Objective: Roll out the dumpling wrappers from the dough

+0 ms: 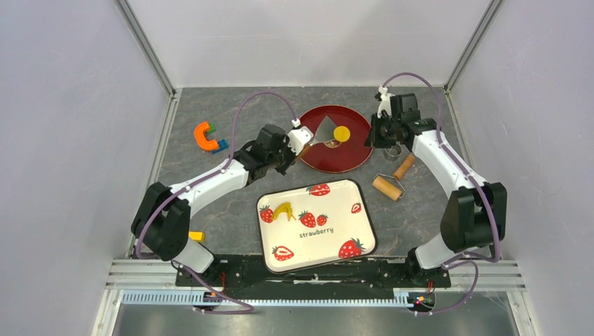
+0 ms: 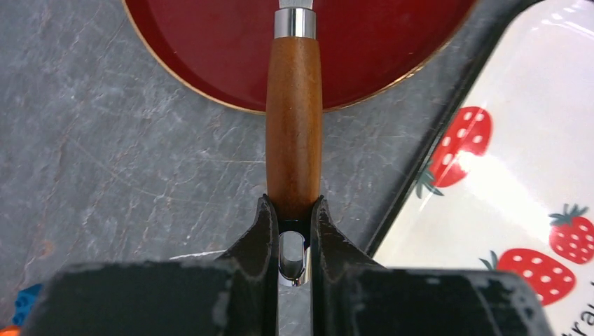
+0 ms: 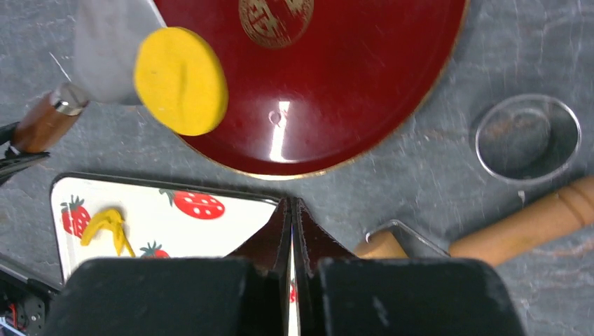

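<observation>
One dumpling wrapper (image 1: pixel 342 133), a small flat yellow disc, sits over the red plate (image 1: pixel 350 150) at the tip of a metal scraper blade (image 1: pixel 324 129). In the right wrist view the wrapper (image 3: pixel 181 80) overlaps the blade's (image 3: pixel 105 56) edge and the plate (image 3: pixel 336 84). My left gripper (image 2: pixel 294 203) is shut on the scraper's wooden handle (image 2: pixel 294 119), left of the plate (image 2: pixel 210 49). My right gripper (image 3: pixel 291 203) is shut and empty, just off the plate's right rim. In the top view the left gripper (image 1: pixel 291 149) and right gripper (image 1: pixel 382 131) flank the plate.
A strawberry tray (image 1: pixel 329 241) near the arms holds a curved yellow dough scrap (image 1: pixel 282 210). A wooden roller (image 1: pixel 387 187) with its handle (image 1: pixel 404 166) and a metal ring cutter (image 3: pixel 527 138) lie right of the plate. An orange-and-blue toy (image 1: pixel 206 136) lies at the far left.
</observation>
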Controlling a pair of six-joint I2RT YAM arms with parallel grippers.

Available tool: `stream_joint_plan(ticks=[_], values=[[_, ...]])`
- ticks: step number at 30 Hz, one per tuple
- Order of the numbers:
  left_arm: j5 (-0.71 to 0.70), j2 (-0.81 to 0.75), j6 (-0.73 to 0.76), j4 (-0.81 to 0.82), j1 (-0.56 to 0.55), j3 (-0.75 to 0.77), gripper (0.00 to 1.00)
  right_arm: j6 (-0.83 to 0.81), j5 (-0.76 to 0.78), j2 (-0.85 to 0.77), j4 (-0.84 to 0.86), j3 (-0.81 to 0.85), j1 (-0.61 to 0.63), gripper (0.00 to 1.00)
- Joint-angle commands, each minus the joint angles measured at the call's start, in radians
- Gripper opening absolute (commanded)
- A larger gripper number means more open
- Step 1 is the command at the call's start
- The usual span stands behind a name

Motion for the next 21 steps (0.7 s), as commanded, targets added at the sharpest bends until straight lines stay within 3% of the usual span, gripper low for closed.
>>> stream_joint_plan(ticks=[1, 8, 21], values=[[-0.094, 0.042, -0.038, -0.02, 0.013, 0.098, 0.02, 0.022, -0.019, 0.094, 0.026, 0.163, 0.042, 0.0], [-0.125, 0.135, -0.02, -0.066, 0.03, 0.164, 0.02, 0.09, -0.068, 0.258, 0.137, 0.284, 0.116, 0.0], [-0.111, 0.342, -0.003, -0.185, 0.044, 0.36, 0.02, 0.177, -0.075, 0.501, 0.299, 0.365, 0.179, 0.0]])
